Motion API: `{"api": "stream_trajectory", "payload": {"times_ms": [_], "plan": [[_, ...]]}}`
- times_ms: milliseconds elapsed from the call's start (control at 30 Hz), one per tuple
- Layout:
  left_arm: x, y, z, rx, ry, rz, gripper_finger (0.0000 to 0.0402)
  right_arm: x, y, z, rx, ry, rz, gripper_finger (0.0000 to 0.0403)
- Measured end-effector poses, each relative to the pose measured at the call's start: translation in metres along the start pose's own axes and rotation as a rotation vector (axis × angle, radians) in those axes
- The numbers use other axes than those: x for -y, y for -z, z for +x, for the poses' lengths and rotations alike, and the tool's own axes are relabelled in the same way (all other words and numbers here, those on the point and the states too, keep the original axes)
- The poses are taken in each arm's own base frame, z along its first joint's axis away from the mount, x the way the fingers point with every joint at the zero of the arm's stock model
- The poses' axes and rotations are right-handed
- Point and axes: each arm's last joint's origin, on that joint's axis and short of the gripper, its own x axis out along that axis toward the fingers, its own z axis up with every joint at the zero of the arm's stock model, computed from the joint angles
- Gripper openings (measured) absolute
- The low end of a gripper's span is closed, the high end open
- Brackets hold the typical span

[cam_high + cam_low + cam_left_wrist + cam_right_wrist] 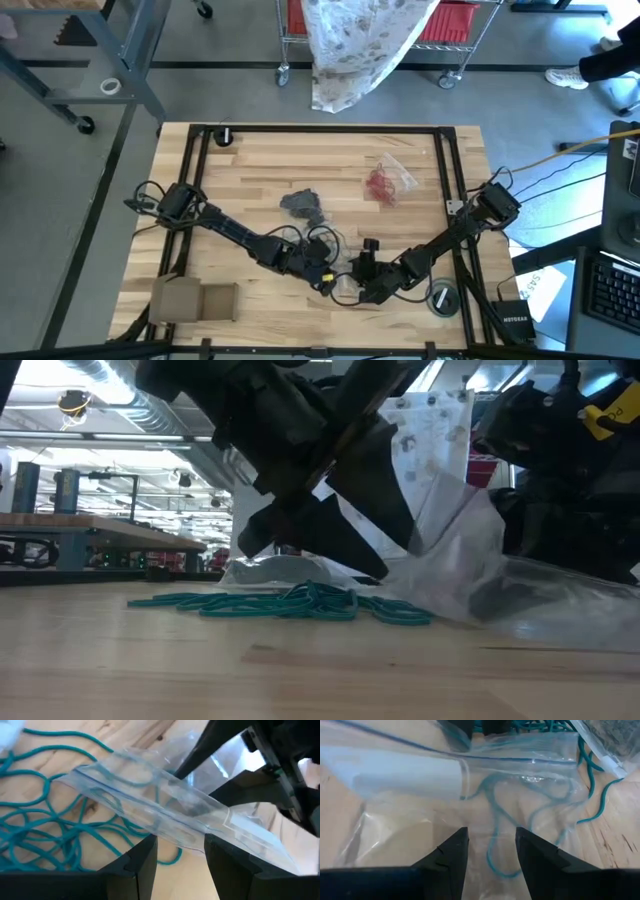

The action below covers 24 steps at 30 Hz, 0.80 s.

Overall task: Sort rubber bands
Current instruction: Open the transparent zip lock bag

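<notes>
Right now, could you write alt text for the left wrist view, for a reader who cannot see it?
A clear plastic zip bag lies slanted across the left gripper, whose two dark fingers stand apart below it. Thin teal rubber bands sprawl in a tangle on the light wooden table behind, and another dark gripper meets the bag's far side.

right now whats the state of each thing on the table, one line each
teal rubber bands: loose tangled pile on the wood, not bagged
clear bag: lying over part of the teal pile, between both claws
red rubber bands: inside their own clear bag
dark grey rubber bands: bunched in a heap, bag unclear
left claw: open, at the clear bag's edge
right claw: open, above the clear bag
</notes>
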Motion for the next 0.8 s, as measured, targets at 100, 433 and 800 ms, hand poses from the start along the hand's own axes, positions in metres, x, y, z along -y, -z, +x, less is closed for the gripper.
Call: {"api": "stream_trajectory", "payload": {"times_ms": [100,433,800], "plan": [[-0.005,0.003,0.005,-0.014,-0.032,-0.014,0.0155,0.0,0.0,0.0,0.004,-0.002,0.003,0.0159],[-0.007,0.007,0.017,-0.006,-0.011,-0.004,0.0155,-0.001,-0.001,0.0,0.013,-0.007,0.007,0.0159],[-0.01,0.007,0.017,-0.02,-0.032,0.093,0.003,-0.004,0.002,0.008,0.022,-0.005,0.005,0.0159]]}}
